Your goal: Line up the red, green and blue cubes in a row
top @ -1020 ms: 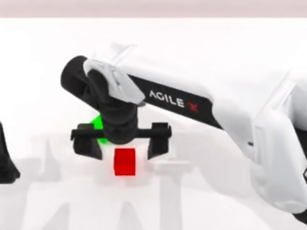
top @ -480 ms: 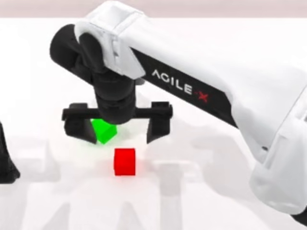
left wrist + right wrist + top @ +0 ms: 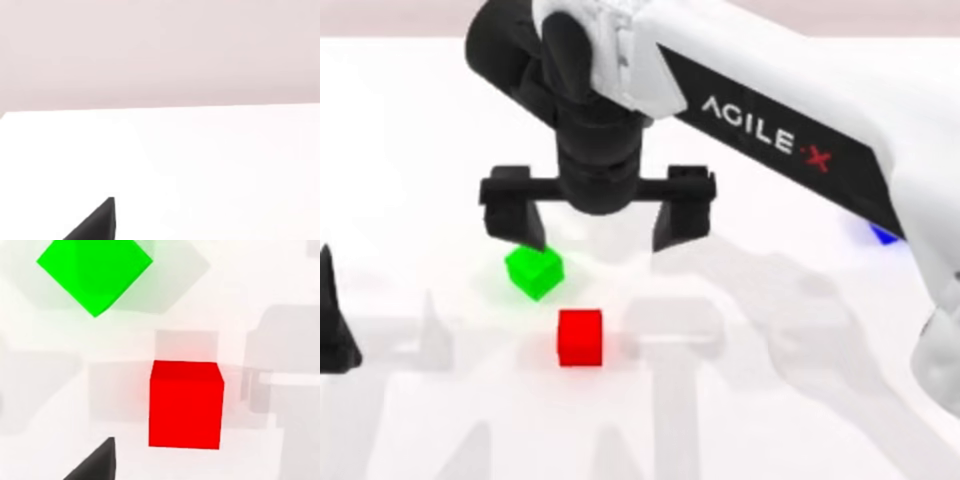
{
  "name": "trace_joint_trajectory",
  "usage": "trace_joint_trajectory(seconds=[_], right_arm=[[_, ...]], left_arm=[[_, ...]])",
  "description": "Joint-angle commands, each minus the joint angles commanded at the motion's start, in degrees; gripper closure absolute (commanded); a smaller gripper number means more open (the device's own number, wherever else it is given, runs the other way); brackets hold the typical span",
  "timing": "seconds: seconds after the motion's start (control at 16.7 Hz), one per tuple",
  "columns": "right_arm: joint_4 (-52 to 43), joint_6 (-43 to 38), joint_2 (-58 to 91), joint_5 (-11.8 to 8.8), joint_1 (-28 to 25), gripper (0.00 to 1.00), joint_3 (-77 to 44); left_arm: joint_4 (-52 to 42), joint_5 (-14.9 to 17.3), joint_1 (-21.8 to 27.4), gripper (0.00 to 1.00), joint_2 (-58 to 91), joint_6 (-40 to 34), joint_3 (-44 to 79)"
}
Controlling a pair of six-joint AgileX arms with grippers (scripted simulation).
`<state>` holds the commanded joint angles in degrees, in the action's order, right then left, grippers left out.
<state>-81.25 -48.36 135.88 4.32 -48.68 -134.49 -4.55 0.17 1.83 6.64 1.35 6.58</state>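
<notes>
Black-fingered right gripper (image 3: 598,215) hangs spread wide and empty in upper centre of top view, green cube (image 3: 534,271) just below its left finger, red cube (image 3: 580,337) lower centre, blue cube (image 3: 882,235) peeking at right edge, left gripper (image 3: 334,330) parked far left, spread unclear.

The small bright red cube (image 3: 580,337) and bright green cube (image 3: 534,271) look smooth, matt and plastic-like; the white table (image 3: 410,150) is smooth and faintly glossy.
</notes>
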Motion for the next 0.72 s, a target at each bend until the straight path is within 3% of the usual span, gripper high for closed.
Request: trace_joint_trajectory(seconds=[0.42,0.72], right_arm=[[18.2,14.0,-36.3,5.0,12.9,0.00,31.5],[35.6,26.7,-71.0,6.0,25.1,0.00,65.1]], left_arm=[[-16.7,-0.1,5.8,0.00,29.3,4.9,25.0],[-32.0,-0.1,10.9,0.00,59.1,9.2,45.9]])
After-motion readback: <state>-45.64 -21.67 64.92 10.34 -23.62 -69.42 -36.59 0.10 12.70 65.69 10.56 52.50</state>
